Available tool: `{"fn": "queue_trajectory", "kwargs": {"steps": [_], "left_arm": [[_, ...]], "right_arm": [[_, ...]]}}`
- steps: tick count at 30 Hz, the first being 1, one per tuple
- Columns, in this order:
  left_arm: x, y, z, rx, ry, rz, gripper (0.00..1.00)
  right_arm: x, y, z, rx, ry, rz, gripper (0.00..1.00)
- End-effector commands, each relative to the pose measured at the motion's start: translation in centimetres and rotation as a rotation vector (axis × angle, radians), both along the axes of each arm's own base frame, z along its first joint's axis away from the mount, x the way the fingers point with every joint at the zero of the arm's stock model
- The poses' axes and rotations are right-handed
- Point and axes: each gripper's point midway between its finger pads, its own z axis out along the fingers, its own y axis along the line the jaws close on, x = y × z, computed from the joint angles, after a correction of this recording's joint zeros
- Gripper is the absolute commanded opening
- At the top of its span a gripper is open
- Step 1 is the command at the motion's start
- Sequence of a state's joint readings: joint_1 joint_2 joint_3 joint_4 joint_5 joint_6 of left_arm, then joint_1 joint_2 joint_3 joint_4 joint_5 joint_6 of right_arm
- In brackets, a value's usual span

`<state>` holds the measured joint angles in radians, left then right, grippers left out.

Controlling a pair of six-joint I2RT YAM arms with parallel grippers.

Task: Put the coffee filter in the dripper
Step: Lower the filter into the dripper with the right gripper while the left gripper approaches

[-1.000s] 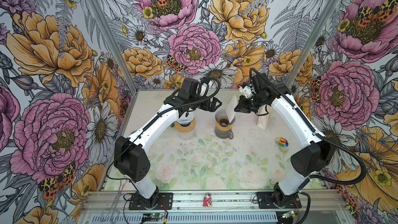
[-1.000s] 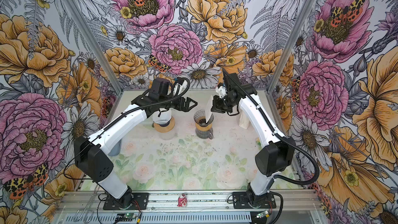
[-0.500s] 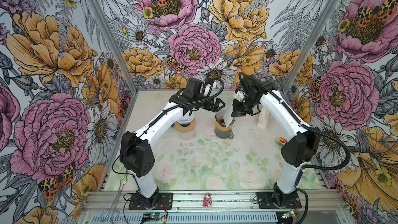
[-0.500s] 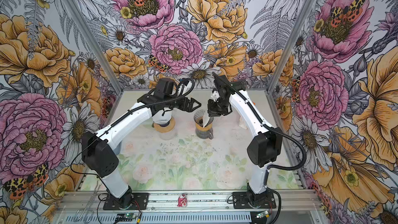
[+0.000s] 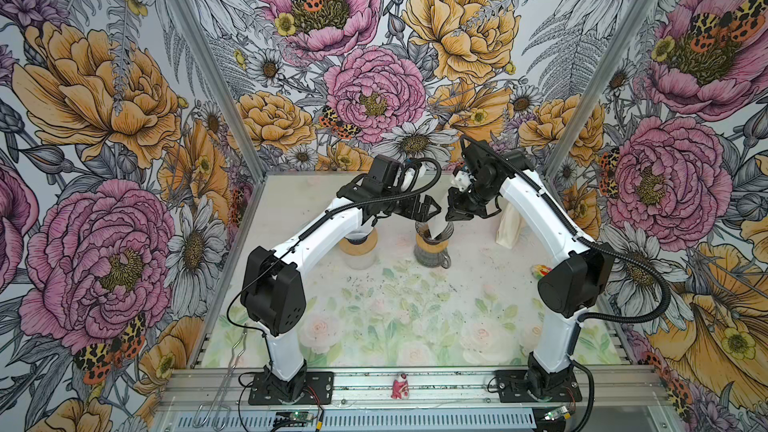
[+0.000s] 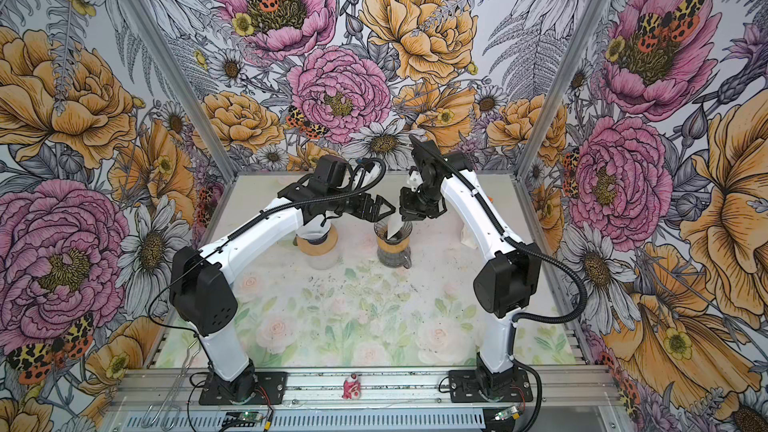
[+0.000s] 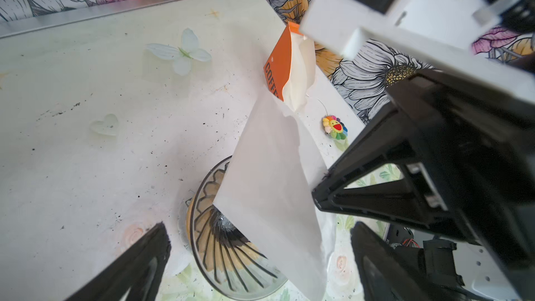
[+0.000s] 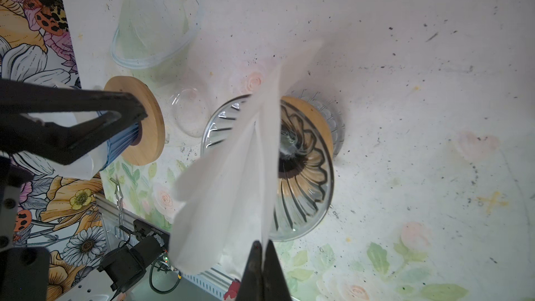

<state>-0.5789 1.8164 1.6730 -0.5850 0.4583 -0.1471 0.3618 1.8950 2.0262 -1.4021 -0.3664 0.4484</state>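
Floral tabletop (image 5: 415, 317) — right claw (image 8: 262, 246) pinches filter (image 8: 231, 183), tip inside dripper (image 8: 307, 186); left claw (image 5: 430, 209) gapes empty.

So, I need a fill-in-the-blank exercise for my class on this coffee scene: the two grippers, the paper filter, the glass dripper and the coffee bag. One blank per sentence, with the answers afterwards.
1. The right gripper is ___ on the folded white paper coffee filter.
2. The filter's lower tip is ___ the ribbed clear glass dripper.
3. The left gripper holds nothing; its jaws stand ___.
4. The standing coffee bag has a printed panel coloured ___.

Missing words: shut; inside; open; orange.
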Motion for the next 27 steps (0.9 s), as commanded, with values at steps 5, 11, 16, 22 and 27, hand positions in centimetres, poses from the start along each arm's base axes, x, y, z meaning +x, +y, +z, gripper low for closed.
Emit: {"fn": "queue_trajectory", "kwargs": {"steps": [5, 11, 16, 22, 27], "left_arm": [[0.3, -1.3, 1.0, -0.019, -0.015, -0.032, 0.99], [0.9, -0.9, -0.3, 0.025, -0.005, -0.020, 0.98], [1.6, -0.5, -1.9, 0.090, 0.013, -0.002, 0.95], [1.9, -0.2, -3.4, 0.128, 0.044, 0.003, 0.89], [2.0, 0.5, -4.3, 0.155, 0.059, 0.017, 0.84]], "right_arm": [[0.9, 0.8, -0.1, 0.007, -0.018, 0.010, 0.00], [0.9, 1.1, -0.5, 0.015, -0.005, 0.020, 0.00], [0.8, 1.0, -0.4, 0.013, -0.011, 0.026, 0.01], [0.8, 0.9, -0.4, 0.004, -0.016, 0.031, 0.03], [0.9, 0.7, -0.4, -0.005, -0.025, 0.034, 0.02]]}}
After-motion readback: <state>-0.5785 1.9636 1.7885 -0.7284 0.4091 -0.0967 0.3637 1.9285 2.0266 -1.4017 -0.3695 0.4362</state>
